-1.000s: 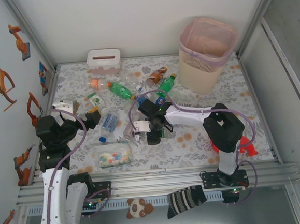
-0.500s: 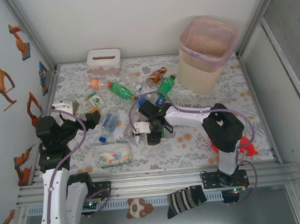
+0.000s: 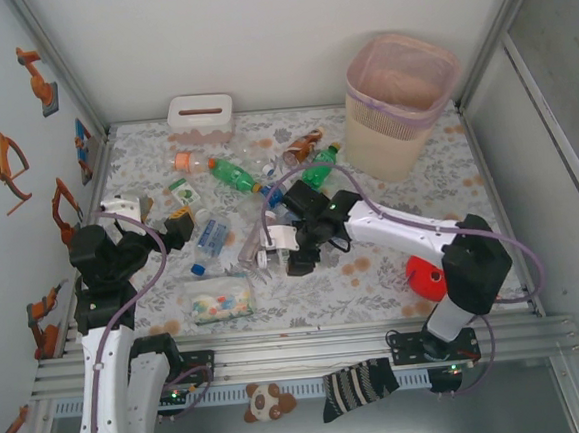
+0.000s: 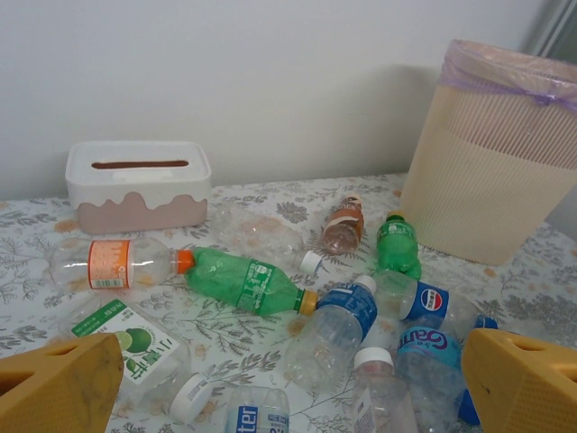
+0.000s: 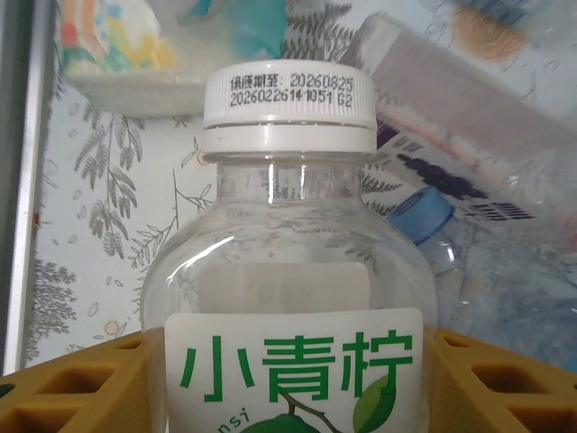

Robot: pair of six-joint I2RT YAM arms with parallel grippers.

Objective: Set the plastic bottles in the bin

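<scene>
My right gripper (image 5: 290, 397) is shut on a clear plastic bottle (image 5: 288, 271) with a white cap and a green lime label. Its yellow fingers (image 5: 77, 388) press both sides of the bottle. From above, this gripper (image 3: 280, 249) sits at the middle of the table among the scattered bottles. A green bottle (image 3: 231, 173) (image 4: 248, 281), an orange-capped clear one (image 4: 108, 263), a blue-labelled one (image 4: 347, 320) and a small green one (image 4: 397, 244) lie on the floral cloth. The beige bin (image 3: 401, 102) (image 4: 496, 153) stands at the back right. My left gripper (image 3: 149, 215) (image 4: 288, 397) hovers open at the left, holding nothing.
A white and pink tissue box (image 3: 199, 115) (image 4: 138, 185) stands against the back wall. A clear packet of coloured pieces (image 3: 216, 302) lies near the front left. A red toy (image 3: 427, 278) lies near the right arm's base. Enclosure walls close in on all sides.
The right gripper's jaws have closed in on the lime-label bottle. The right arm's elbow has swung right and outward, uncovering the red toy. The left arm has not moved.
</scene>
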